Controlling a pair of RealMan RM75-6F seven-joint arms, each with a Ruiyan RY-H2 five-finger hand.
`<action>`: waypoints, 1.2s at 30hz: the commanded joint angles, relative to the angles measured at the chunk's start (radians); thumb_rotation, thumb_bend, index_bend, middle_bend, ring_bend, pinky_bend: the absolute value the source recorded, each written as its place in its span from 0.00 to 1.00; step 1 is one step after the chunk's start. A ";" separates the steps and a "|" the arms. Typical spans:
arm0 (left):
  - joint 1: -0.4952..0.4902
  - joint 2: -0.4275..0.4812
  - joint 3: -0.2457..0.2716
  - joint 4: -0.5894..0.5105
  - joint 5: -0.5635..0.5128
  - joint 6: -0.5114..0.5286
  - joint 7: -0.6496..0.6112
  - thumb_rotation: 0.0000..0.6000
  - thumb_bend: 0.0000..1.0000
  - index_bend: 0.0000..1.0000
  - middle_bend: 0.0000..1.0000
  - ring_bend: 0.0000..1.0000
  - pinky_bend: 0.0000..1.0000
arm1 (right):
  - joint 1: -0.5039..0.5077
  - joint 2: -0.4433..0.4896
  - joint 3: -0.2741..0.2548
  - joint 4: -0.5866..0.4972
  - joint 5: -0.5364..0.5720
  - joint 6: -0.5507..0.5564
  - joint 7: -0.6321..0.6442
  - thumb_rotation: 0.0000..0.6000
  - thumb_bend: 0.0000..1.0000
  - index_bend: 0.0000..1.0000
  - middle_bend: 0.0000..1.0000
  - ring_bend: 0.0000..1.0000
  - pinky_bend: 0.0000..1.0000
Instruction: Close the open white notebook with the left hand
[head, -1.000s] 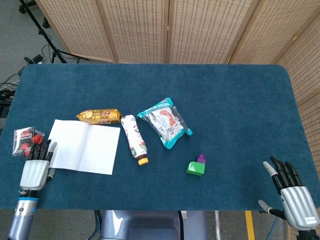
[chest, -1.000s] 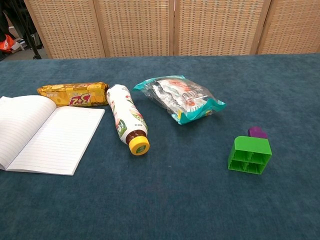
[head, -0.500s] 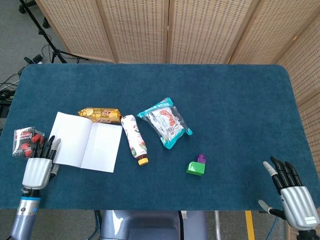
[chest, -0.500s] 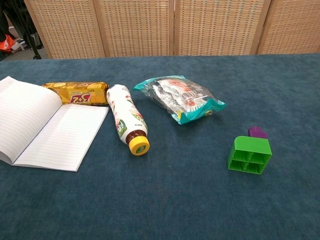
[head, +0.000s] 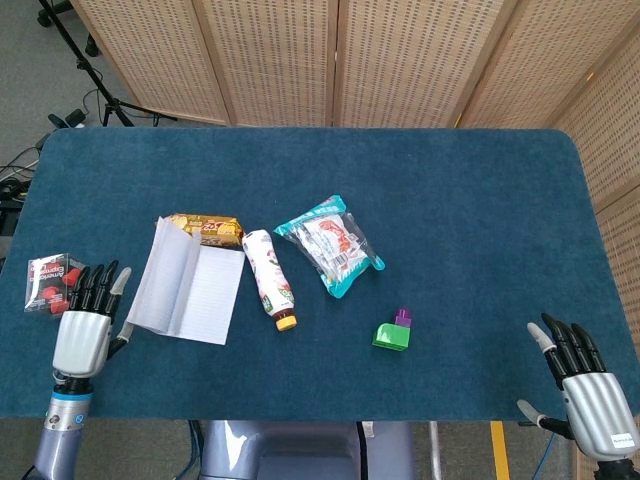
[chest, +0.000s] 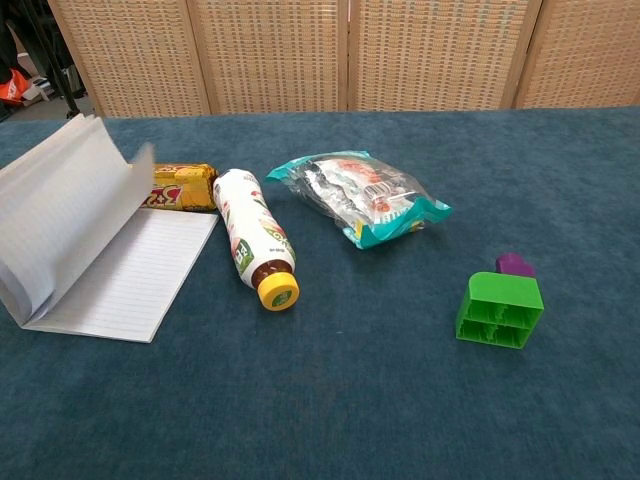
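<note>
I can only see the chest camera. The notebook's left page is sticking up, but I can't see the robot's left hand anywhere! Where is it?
Observer: The head view shows the left hand at the near left edge of the table, just left of the white notebook.
Operator: Is it holding the page?
Observer: No, its fingers are spread and grip nothing. Its thumb is close to the notebook's near left corner, but I cannot tell if they touch.
Operator: What about the other hand?
Observer: The right hand is at the near right corner, fingers spread, holding nothing.
</note>
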 joint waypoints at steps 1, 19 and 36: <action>-0.004 -0.009 -0.004 -0.002 0.005 0.007 -0.008 1.00 0.35 0.00 0.00 0.00 0.00 | 0.000 0.000 0.000 0.000 0.000 0.000 0.000 1.00 0.04 0.00 0.00 0.00 0.00; 0.035 0.144 0.026 -0.231 -0.013 0.000 0.055 1.00 0.11 0.00 0.00 0.00 0.00 | 0.005 -0.004 0.002 0.004 0.017 -0.019 -0.008 1.00 0.04 0.00 0.00 0.00 0.00; 0.113 0.481 0.099 -0.711 -0.123 -0.081 0.220 1.00 0.08 0.00 0.00 0.00 0.00 | 0.012 -0.012 0.007 -0.018 0.054 -0.057 -0.081 1.00 0.04 0.00 0.00 0.00 0.00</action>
